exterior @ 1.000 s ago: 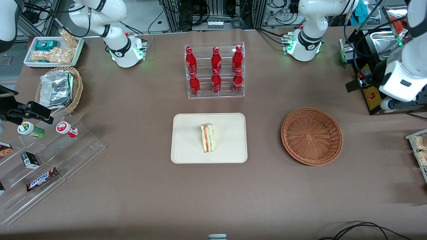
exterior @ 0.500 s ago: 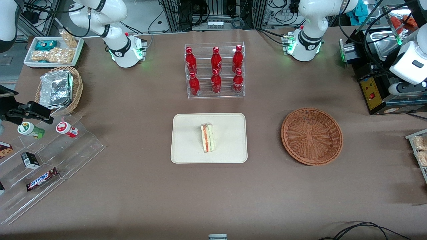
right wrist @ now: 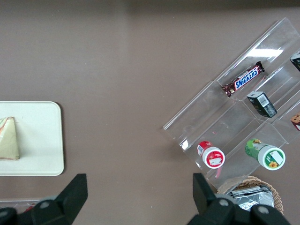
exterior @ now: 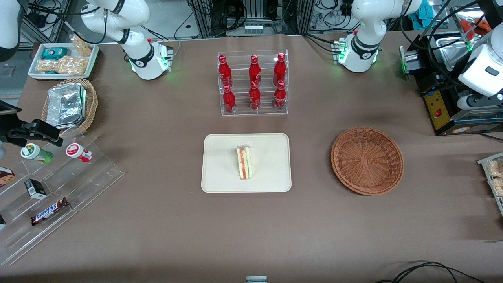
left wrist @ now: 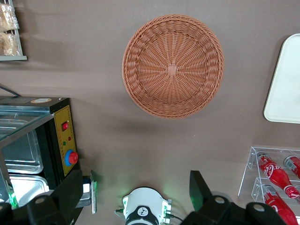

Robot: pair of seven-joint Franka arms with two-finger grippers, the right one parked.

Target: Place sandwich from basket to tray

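Observation:
The sandwich lies on the cream tray in the middle of the table; both also show in the right wrist view, the sandwich on the tray. The reddish-brown basket is empty and sits beside the tray, toward the working arm's end. My gripper hangs high above the black box at that end, well clear of the basket. In the left wrist view the gripper is open and empty, with the basket and the tray's edge below it.
A clear rack of red bottles stands farther from the front camera than the tray. A black control box and metal pans stand under the gripper. A tan basket with foil, a white snack tray and an acrylic snack stand are at the parked arm's end.
My gripper has shifted only slightly, over the black box. In the last half second it barely moved. Sandwich, tray and basket are unmoved.

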